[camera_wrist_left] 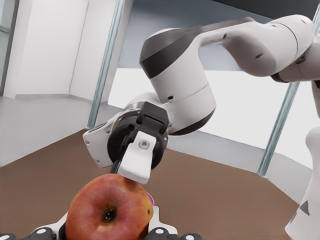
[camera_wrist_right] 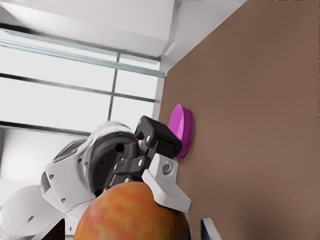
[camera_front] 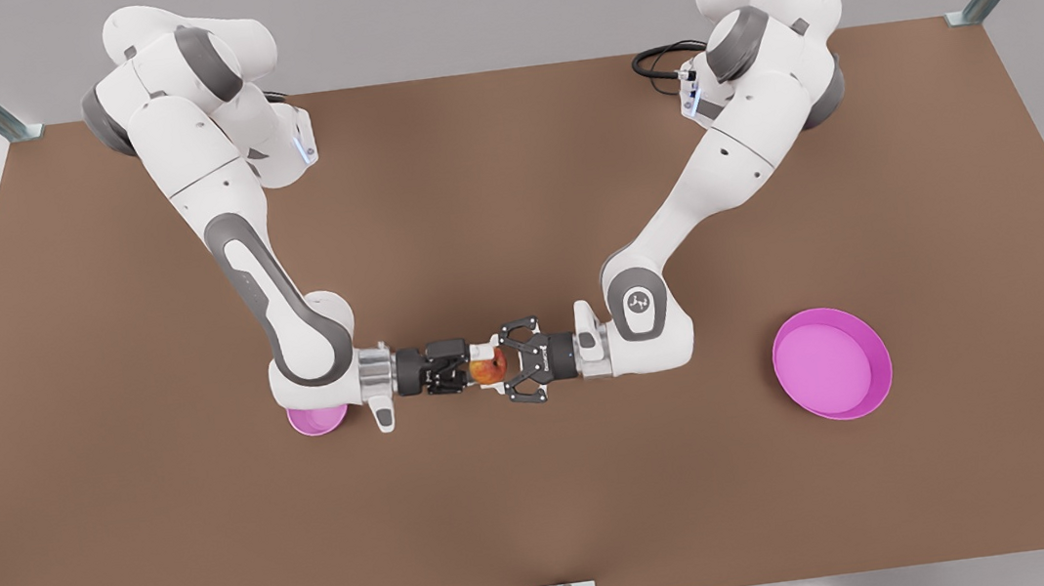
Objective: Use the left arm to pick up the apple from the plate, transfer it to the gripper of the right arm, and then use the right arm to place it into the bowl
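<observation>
We see the apple (camera_front: 488, 368) held in mid-air above the middle of the bench (camera_front: 546, 506), caught between the two grippers that meet tip to tip. On the front view's right the left gripper (camera_front: 508, 363), the black linkage one, has its fingers splayed wide around the apple's far side; in the left wrist view the apple (camera_wrist_left: 109, 209) sits just in front of that gripper's linkage knuckles. On the front view's left the right gripper (camera_front: 464, 370), compact and black behind its silver wrist ring, reaches in to the apple from the other side, and the left wrist view shows one of its white fingertips (camera_wrist_left: 136, 161) lying against the top of the fruit. We cannot tell from these views whether one gripper or both clamp the apple. The plate (camera_front: 832, 363), wide and shallow, lies on the bench well to the front view's right with nothing in it. The bowl (camera_front: 318, 419) sits on the bench partly hidden under the right arm's wrist, and its inside cannot be seen.
</observation>
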